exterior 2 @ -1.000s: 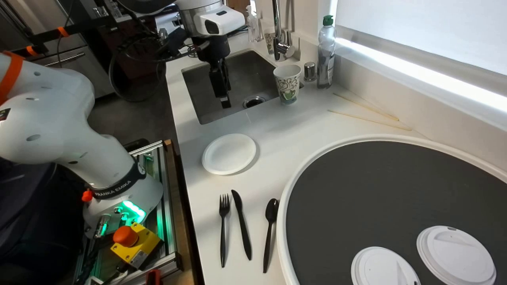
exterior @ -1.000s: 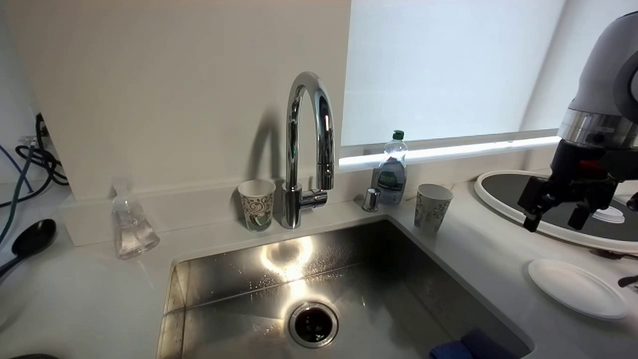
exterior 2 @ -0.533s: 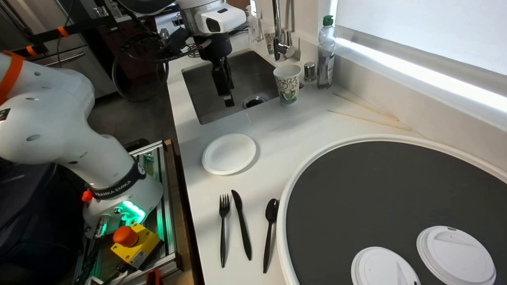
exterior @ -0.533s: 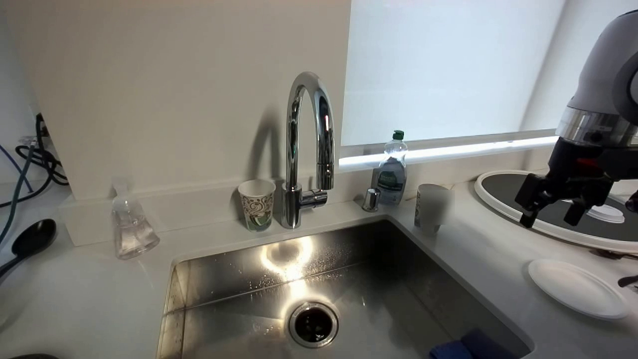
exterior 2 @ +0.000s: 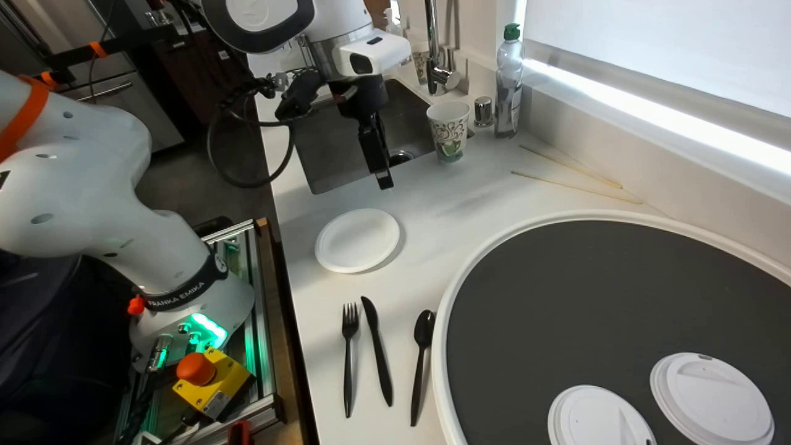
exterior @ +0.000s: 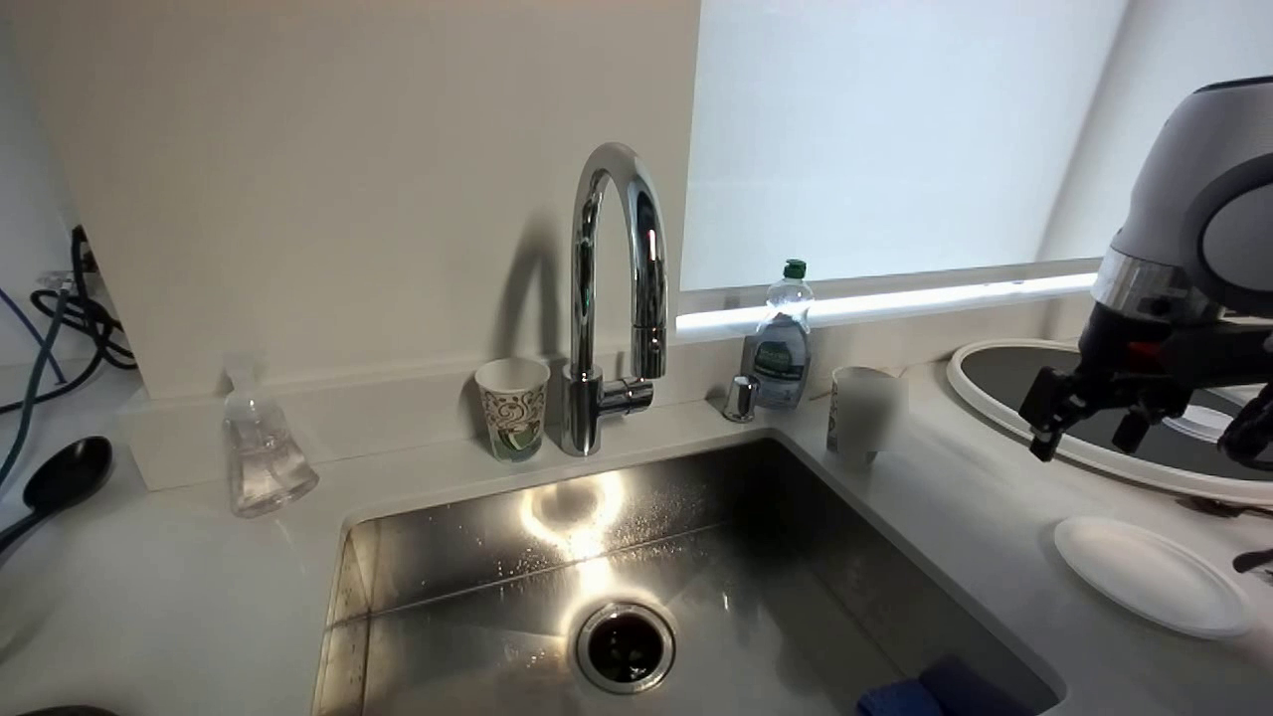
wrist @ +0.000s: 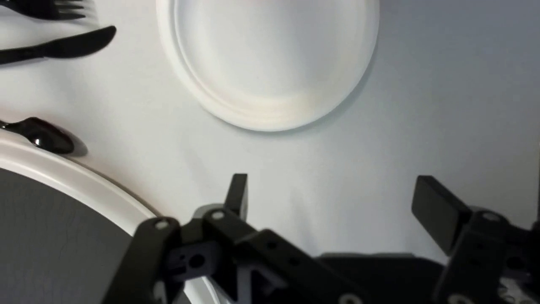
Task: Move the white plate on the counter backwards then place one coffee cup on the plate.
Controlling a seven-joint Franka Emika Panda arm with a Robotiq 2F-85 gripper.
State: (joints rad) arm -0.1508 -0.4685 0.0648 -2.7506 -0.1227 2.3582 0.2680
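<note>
The white plate point(exterior 2: 357, 241) lies flat on the counter point(exterior 2: 429, 253), between the sink and the black cutlery. It also shows in the other exterior view point(exterior: 1154, 577) and at the top of the wrist view point(wrist: 270, 63). A coffee cup point(exterior 2: 448, 131) stands upright beside the sink; in this view it carries a dark scroll pattern, while in an exterior view most of its side looks plain grey and smeared point(exterior: 870, 413). My gripper point(wrist: 331, 185) is open and empty above the counter, on the platter side of the plate. In an exterior view the gripper point(exterior 2: 384, 182) hangs between plate and cup.
A second patterned cup point(exterior: 512, 408) stands by the faucet point(exterior: 587, 298). A soap bottle point(exterior 2: 508, 83) stands behind the coffee cup. The dark platter point(exterior 2: 556, 296) bears white lids point(exterior 2: 710, 398). A fork point(exterior 2: 348, 358), knife point(exterior 2: 378, 352) and spoon point(exterior 2: 422, 364) lie near the plate.
My gripper has moved toward the counter between plate and cup, and stays open. The plate and cups have not moved.
</note>
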